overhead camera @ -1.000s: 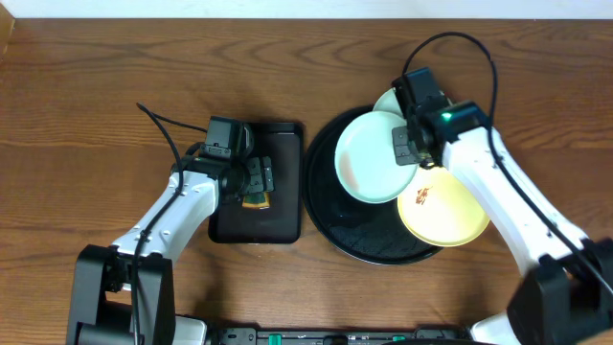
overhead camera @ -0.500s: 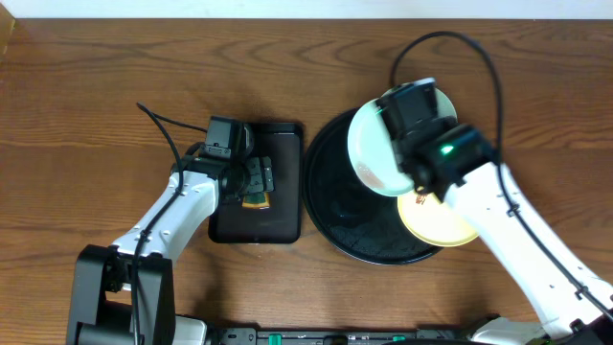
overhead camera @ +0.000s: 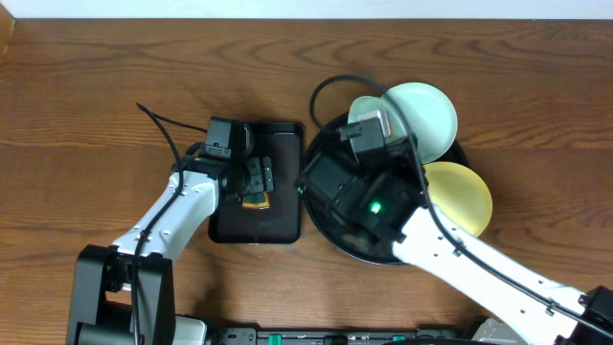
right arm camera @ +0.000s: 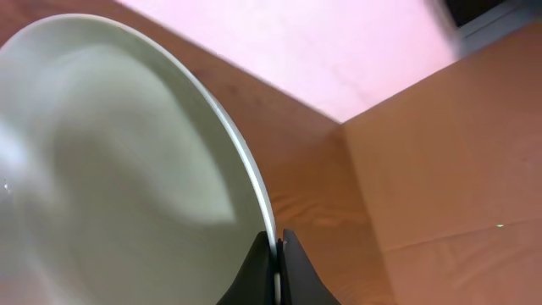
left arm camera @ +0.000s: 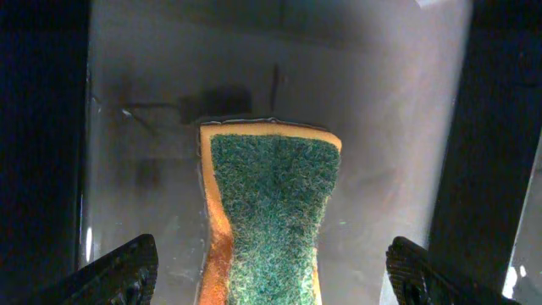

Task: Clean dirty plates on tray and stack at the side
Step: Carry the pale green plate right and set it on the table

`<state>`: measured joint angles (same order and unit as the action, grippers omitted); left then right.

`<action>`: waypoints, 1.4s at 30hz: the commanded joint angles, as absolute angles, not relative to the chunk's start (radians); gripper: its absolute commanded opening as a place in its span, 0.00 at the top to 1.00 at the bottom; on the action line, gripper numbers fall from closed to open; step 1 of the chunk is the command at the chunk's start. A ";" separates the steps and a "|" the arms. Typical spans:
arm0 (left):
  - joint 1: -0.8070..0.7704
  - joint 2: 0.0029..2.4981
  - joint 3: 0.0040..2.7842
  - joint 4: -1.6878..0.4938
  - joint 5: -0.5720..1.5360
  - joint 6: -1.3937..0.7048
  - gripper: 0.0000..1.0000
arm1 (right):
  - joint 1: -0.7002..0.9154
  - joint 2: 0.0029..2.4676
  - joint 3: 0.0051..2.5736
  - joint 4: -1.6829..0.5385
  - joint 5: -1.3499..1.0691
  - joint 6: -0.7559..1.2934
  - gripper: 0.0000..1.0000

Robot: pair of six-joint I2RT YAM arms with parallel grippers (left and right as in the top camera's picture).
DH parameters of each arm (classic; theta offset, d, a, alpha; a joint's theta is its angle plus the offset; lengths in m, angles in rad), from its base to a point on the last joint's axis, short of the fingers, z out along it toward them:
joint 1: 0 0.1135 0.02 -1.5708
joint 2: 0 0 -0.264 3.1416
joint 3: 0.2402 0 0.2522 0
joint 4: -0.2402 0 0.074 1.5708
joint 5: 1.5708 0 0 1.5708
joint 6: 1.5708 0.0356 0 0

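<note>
My right gripper (right arm camera: 278, 254) is shut on the rim of a pale mint-green plate (right arm camera: 127, 169) and holds it tilted, high above the round black tray (overhead camera: 335, 244). In the overhead view the raised right arm (overhead camera: 374, 206) covers most of the tray, and the held plate (overhead camera: 426, 120) shows just behind the gripper. A second mint-green plate (overhead camera: 361, 105) lies at the tray's back right. The pale yellow plate (overhead camera: 465, 192) lies at the tray's right. My left gripper (left arm camera: 275, 271) is open, with a green-and-yellow sponge (left arm camera: 271, 195) between its fingers.
The sponge (overhead camera: 255, 200) lies in a small rectangular black tray (overhead camera: 278, 206) left of the round tray, with my left gripper (overhead camera: 257, 180) over it. Bare wood tabletop (overhead camera: 86, 115) lies to the left and at the back. A cardboard box (right arm camera: 457, 144) shows in the right wrist view.
My right arm has lifted the mint-green plate off the tray, tilted it, and risen over the tray. The left arm has not moved.
</note>
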<state>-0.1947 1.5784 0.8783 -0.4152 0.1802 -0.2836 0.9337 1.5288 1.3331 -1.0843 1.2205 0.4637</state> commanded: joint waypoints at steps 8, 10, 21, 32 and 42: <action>-0.198 1.583 0.871 -0.416 0.171 -0.274 0.13 | 0.949 1.532 1.240 -0.983 1.319 0.575 0.99; -0.198 1.583 0.871 -0.416 0.171 -0.274 0.13 | 0.931 1.532 1.231 -0.943 1.211 0.575 0.99; -0.198 1.583 0.871 -0.416 0.171 -0.274 0.13 | 0.531 1.532 1.229 -0.780 0.233 0.366 0.99; -0.198 1.583 0.871 -0.416 0.171 -0.274 0.13 | -0.221 1.532 1.229 -0.700 -0.280 0.279 0.99; -0.198 1.583 0.871 -0.416 0.171 -0.274 0.13 | -0.641 1.587 1.228 -0.654 -0.176 0.299 0.99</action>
